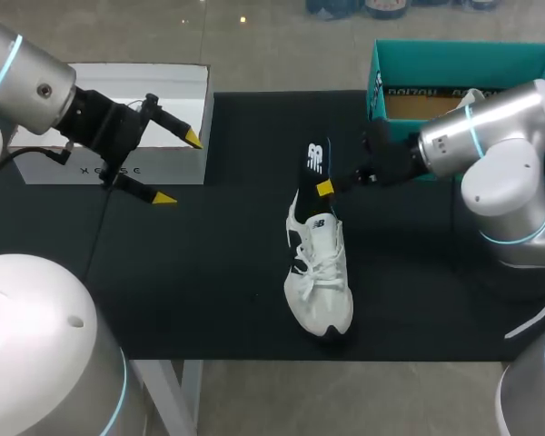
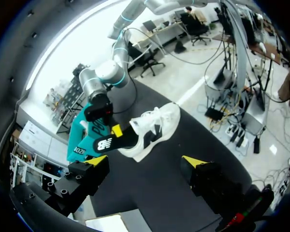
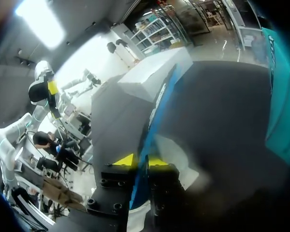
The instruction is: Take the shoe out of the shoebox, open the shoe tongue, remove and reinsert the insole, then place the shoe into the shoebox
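r gripper (image 1: 325, 188) pinches the dark insole (image 1: 314, 162), partly out of white shoe (image 1: 320, 272); l gripper (image 1: 178, 168) wide open, well apart. risk: unheld shoe lifts w/ insole.

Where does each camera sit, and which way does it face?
Head view: above and behind, looking down on the black mat; left arm and right arm enter from the sides.
Left wrist view: on the left arm, facing the shoe and teal shoebox; its open jaws show.
Right wrist view: on the right arm, facing the white box; its jaws clamp the insole.
All three share the insole.
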### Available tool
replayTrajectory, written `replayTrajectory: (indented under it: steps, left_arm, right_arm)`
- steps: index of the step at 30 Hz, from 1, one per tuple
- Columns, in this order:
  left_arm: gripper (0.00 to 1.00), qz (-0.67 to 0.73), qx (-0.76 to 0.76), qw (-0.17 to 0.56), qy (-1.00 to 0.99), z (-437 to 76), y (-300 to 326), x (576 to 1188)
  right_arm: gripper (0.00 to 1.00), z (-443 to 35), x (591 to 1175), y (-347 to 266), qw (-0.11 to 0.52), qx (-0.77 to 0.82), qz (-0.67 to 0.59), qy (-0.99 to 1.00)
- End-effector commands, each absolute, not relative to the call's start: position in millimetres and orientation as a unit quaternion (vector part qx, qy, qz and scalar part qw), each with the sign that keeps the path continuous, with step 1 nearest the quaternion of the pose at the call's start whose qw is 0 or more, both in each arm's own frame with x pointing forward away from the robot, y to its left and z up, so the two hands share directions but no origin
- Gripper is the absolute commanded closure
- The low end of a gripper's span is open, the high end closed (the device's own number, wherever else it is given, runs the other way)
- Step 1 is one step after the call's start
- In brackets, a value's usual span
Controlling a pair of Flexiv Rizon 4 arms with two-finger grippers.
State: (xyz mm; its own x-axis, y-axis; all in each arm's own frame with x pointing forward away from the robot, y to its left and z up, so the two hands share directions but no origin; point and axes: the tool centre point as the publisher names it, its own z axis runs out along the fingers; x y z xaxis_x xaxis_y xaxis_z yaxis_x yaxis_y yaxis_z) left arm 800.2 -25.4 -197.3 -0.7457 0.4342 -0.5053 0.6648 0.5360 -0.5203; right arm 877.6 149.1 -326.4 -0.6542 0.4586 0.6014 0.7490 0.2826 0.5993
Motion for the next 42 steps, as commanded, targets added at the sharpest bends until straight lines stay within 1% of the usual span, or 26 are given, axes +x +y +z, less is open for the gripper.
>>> replayTrajectory:
  steps: [1, 8, 17, 21, 25, 26, 27, 28, 30, 32, 42]
  left_arm:
    - [0.00, -0.359, 0.319, 0.159, 0.863, -197, -25, 800]
    - [0.00, -0.359, 0.319, 0.159, 0.863, -197, -25, 800]
    - [0.00, -0.359, 0.319, 0.159, 0.863, -197, -25, 800]
    - [0.00, -0.359, 0.319, 0.159, 0.863, -197, -25, 800]
    - [0.00, -0.359, 0.319, 0.159, 0.863, -197, -25, 800]
    - [0.00, -0.359, 0.319, 0.159, 0.863, -197, -25, 800]
    - [0.00, -0.359, 0.319, 0.159, 0.863, -197, -25, 800]
    - [0.00, -0.359, 0.319, 0.159, 0.863, -197, -25, 800]
    - [0.00, -0.359, 0.319, 0.159, 0.863, -197, -25, 800]
    - [0.00, -0.359, 0.319, 0.159, 0.863, -197, -25, 800]
    - [0.00, -0.359, 0.319, 0.159, 0.863, -197, -25, 800]
  right_arm:
    - [1.00, -325, 876, 148, 0.157, -0.386, -0.458, -0.785]
    - [1.00, -333, 860, 154, 0.173, -0.382, -0.453, -0.787]
    - [1.00, -357, 831, 160, 0.202, -0.393, -0.438, -0.783]
    - [1.00, -366, 824, 158, 0.208, -0.402, -0.431, -0.781]
    - [1.00, -364, 824, 156, 0.205, -0.408, -0.430, -0.779]
    - [0.89, -363, 826, 156, 0.202, -0.409, -0.430, -0.779]
    - [0.73, -361, 828, 156, 0.199, -0.408, -0.430, -0.781]
    - [0.64, -359, 831, 156, 0.196, -0.407, -0.430, -0.782]
    - [0.64, -355, 837, 155, 0.191, -0.405, -0.430, -0.784]
    - [0.60, -352, 843, 155, 0.182, -0.405, -0.431, -0.786]
    - [0.63, -345, 868, 150, 0.161, -0.404, -0.431, -0.791]
